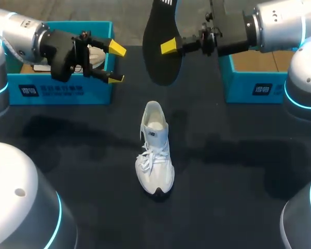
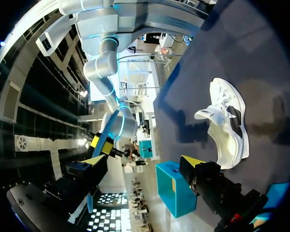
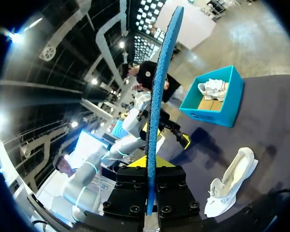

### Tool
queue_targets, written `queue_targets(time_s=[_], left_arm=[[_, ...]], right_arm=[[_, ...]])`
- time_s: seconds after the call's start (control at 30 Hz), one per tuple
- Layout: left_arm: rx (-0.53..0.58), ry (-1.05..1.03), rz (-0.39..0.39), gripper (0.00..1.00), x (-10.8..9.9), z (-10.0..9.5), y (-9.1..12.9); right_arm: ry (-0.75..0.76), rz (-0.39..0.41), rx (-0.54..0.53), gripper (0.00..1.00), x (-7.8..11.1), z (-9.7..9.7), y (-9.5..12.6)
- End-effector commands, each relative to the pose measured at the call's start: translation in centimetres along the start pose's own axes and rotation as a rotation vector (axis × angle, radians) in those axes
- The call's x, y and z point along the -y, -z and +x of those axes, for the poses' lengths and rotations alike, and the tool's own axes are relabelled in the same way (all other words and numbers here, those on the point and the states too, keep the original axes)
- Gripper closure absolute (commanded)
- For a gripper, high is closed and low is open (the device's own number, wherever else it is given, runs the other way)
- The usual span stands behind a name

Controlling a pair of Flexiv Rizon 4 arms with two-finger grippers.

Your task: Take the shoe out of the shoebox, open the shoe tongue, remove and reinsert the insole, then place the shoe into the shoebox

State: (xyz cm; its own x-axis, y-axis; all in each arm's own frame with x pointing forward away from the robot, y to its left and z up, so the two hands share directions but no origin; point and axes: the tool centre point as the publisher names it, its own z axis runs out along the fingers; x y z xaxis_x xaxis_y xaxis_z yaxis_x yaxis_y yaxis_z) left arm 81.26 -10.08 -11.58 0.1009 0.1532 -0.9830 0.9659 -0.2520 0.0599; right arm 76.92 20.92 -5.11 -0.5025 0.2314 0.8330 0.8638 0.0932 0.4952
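A white sneaker stands on the dark table at the middle, toe toward the front. Its insole, black on the side seen from above, hangs in the air behind the sneaker with my right gripper shut on its edge. In the right wrist view the insole stands edge-on, blue, between my right gripper's fingers, with the sneaker on the table beyond. My left gripper hangs open and empty in front of the left shoebox; the left wrist view shows the sneaker ahead of it.
The teal left shoebox holds a second white shoe. Another teal box stands at the back right under my right arm. The left box also shows in the right wrist view.
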Motion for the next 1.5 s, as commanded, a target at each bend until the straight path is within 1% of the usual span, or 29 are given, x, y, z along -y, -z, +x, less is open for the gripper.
queue_targets(time_s=[0.03, 0.23, 0.3, 0.33, 0.47, 0.57, 0.6, 0.7, 0.73, 0.87, 0.93, 1.03, 1.07, 1.2, 1.27, 1.37, 1.5], left_arm=[[-0.002, -0.001, 0.002, 0.0, 0.0, 0.0, 0.0], [-0.002, -0.001, 0.002, 0.0, 0.0, 0.0, 0.0], [-0.029, -0.009, 0.01, 0.0, -0.1, 0.1, 0.1], [-0.039, -0.002, 0.013, 0.0, -0.1, 0.0, 0.2], [-0.064, 0.007, 0.012, 0.0, -0.6, 0.4, 0.9], [-0.084, 0.015, 0.034, 0.0, -1.0, 0.8, 1.5], [-0.087, 0.021, 0.047, 0.0, -1.1, 1.0, 1.6], [-0.088, 0.013, 0.052, 0.0, -1.6, 1.7, 2.4], [-0.112, 0.013, 0.038, 0.0, -1.8, 2.0, 2.7], [-0.143, 0.02, 0.064, 0.0, -2.3, 3.1, 3.5], [-0.155, 0.019, 0.071, 0.0, -2.5, 3.7, 3.9], [-0.166, 0.03, 0.084, 0.0, -2.8, 4.6, 4.1], [-0.167, 0.031, 0.088, 0.0, -2.9, 4.9, 4.1], [-0.176, 0.052, 0.083, 0.0, -3.3, 6.0, 4.1], [-0.178, 0.054, 0.083, 0.0, -3.5, 6.5, 4.0], [-0.186, 0.047, 0.079, 0.0, -4.0, 7.1, 3.8], [-0.212, 0.041, 0.091, 0.0, -4.6, 8.2, 3.3]], right_arm=[[0.0, -0.001, 0.001, 1.0, 0.0, 0.0, -0.2], [0.0, -0.001, 0.001, 1.0, 0.0, 0.0, -0.2], [0.021, -0.027, -0.022, 1.0, 0.0, -0.4, -0.4], [0.044, -0.049, -0.037, 1.0, -0.1, -0.6, -0.5], [0.095, -0.067, -0.058, 1.0, -1.0, -1.2, -0.9], [0.143, -0.062, -0.053, 1.0, -1.8, -2.0, -1.5], [0.147, -0.051, -0.056, 1.0, -2.1, -2.4, -1.7], [0.169, -0.042, -0.069, 1.0, -2.7, -3.5, -2.4], [0.185, -0.037, -0.057, 1.0, -2.9, -3.9, -2.6], [0.223, -0.043, -0.05, 1.0, -3.5, -5.1, -3.2], [0.245, -0.061, -0.049, 1.0, -3.8, -5.6, -3.3], [0.276, -0.078, -0.04, 1.0, -4.1, -6.3, -3.5], [0.284, -0.072, -0.026, 1.0, -4.2, -6.6, -3.6], [0.308, -0.078, -0.006, 1.0, -4.1, -7.3, -4.2], [0.322, -0.085, 0.001, 1.0, -3.9, -7.9, -4.5], [0.337, -0.07, 0.034, 1.0, -3.6, -8.9, -4.9], [0.349, -0.084, 0.042, 1.0, -3.3, -10.1, -5.3]])
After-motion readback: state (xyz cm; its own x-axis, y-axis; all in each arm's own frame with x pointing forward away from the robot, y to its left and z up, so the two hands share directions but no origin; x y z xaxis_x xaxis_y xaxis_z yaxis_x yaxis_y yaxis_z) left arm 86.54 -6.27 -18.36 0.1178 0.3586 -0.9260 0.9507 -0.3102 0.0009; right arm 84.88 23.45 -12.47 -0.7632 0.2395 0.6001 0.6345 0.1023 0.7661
